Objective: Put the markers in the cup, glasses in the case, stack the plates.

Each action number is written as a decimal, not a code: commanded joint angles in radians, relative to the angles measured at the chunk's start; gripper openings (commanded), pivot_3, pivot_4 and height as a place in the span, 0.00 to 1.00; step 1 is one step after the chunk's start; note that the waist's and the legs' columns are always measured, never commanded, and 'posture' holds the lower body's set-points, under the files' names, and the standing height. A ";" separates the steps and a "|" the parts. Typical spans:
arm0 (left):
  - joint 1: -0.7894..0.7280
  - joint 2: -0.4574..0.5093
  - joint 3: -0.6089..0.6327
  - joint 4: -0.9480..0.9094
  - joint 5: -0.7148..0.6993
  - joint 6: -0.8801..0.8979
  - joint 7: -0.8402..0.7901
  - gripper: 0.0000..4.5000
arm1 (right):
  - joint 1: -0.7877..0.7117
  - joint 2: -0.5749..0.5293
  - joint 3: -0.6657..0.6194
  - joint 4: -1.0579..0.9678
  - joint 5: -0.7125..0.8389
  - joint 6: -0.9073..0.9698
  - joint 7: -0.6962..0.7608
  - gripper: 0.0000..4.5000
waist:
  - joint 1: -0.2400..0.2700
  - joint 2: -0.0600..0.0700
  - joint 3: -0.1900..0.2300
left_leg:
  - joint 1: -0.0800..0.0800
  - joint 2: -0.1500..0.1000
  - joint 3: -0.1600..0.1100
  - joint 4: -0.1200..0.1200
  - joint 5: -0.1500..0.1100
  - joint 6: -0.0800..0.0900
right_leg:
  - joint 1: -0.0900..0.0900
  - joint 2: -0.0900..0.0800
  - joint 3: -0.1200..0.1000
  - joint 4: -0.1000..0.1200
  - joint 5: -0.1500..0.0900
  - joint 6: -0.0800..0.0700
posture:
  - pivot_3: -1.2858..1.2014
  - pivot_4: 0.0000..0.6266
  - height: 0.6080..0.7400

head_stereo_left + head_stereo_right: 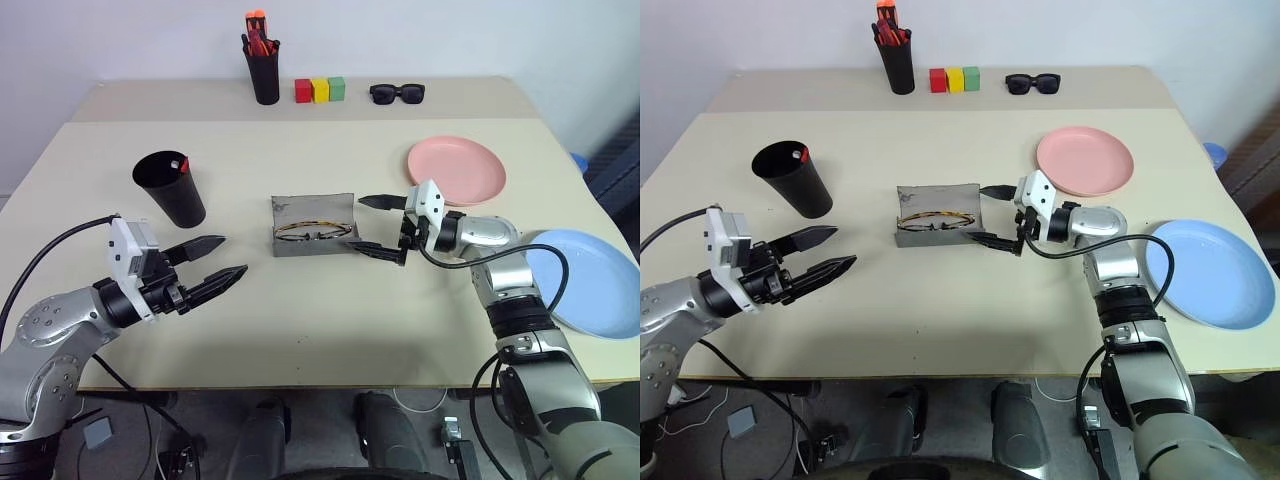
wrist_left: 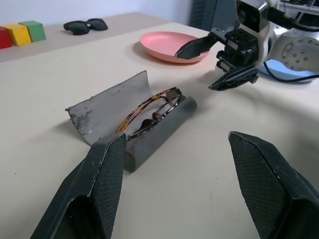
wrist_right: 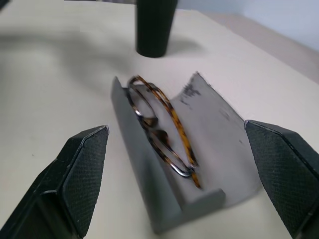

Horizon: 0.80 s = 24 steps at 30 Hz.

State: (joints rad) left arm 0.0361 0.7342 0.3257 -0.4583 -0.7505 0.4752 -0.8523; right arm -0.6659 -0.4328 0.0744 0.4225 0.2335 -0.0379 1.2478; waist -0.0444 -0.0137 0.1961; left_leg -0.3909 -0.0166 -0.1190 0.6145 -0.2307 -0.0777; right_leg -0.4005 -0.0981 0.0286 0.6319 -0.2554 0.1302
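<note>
The grey case (image 1: 313,226) lies open at the table's middle with the glasses (image 1: 315,232) inside it. My right gripper (image 1: 379,225) is open just right of the case, pointing at it, with nothing between its fingers. My left gripper (image 1: 212,262) is open left of the case, also holding nothing. The black cup (image 1: 170,187) stands behind the left gripper with a red marker (image 1: 183,164) poking over its rim. The pink plate (image 1: 456,169) sits at the right, behind my right arm. The blue plate (image 1: 590,282) lies separately by the right edge.
At the back stand a black pen holder (image 1: 264,68) with orange-red pens, red, yellow and green blocks (image 1: 320,90), and black sunglasses (image 1: 397,93). The front edge of the table runs just below both arms.
</note>
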 commanded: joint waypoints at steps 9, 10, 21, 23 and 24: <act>0.045 -0.002 0.025 -0.074 -0.015 0.013 0.031 0.75 | -0.050 0.021 0.067 0.070 -0.004 0.004 0.105 0.99 | 0.000 0.000 0.000 | 0.000 0.000 0.000 0.000 0.000 0.000 | 0.000 0.000 0.000 0.000 0.000 0.000 | 0.52 0.24 1.00; 0.050 -0.002 0.028 -0.080 -0.018 0.014 0.034 0.75 | -0.055 0.023 0.072 0.086 -0.010 0.001 0.111 0.99 | 0.000 0.000 0.000 | 0.000 0.000 0.000 0.000 0.000 0.000 | 0.000 0.000 0.000 0.000 0.000 0.000 | 0.52 0.24 1.00; 0.123 -0.004 0.065 -0.145 -0.046 0.025 0.075 0.75 | -0.132 0.051 0.092 0.253 -0.056 -0.070 0.146 0.99 | -0.001 0.000 0.000 | 0.000 0.000 0.000 0.000 0.000 0.000 | 0.000 0.000 0.000 0.000 0.000 0.000 | 0.52 0.24 1.00; 0.138 -0.007 0.070 -0.156 -0.048 0.023 0.083 0.75 | -0.144 0.057 0.091 0.279 -0.064 -0.084 0.148 0.99 | -0.001 0.000 0.000 | 0.000 0.000 0.000 0.000 0.000 0.000 | 0.000 0.000 0.000 0.000 0.000 0.000 | 0.52 0.24 1.00; 0.144 -0.008 0.073 -0.161 -0.048 0.022 0.087 0.75 | -0.149 0.060 0.092 0.293 -0.069 -0.095 0.147 0.99 | -0.001 0.000 0.000 | 0.000 0.000 0.000 0.000 0.000 0.000 | 0.000 0.000 0.000 0.000 0.000 0.000 | 0.52 0.24 1.00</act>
State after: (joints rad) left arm 0.1735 0.7269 0.3677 -0.5774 -0.7784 0.5009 -0.7726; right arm -0.7933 -0.3767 0.1717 0.7081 0.1659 -0.1079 1.3902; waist -0.0451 -0.0137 0.1961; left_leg -0.3909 -0.0166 -0.1190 0.6144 -0.2306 -0.0777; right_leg -0.4006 -0.0981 0.0286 0.6318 -0.2554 0.1301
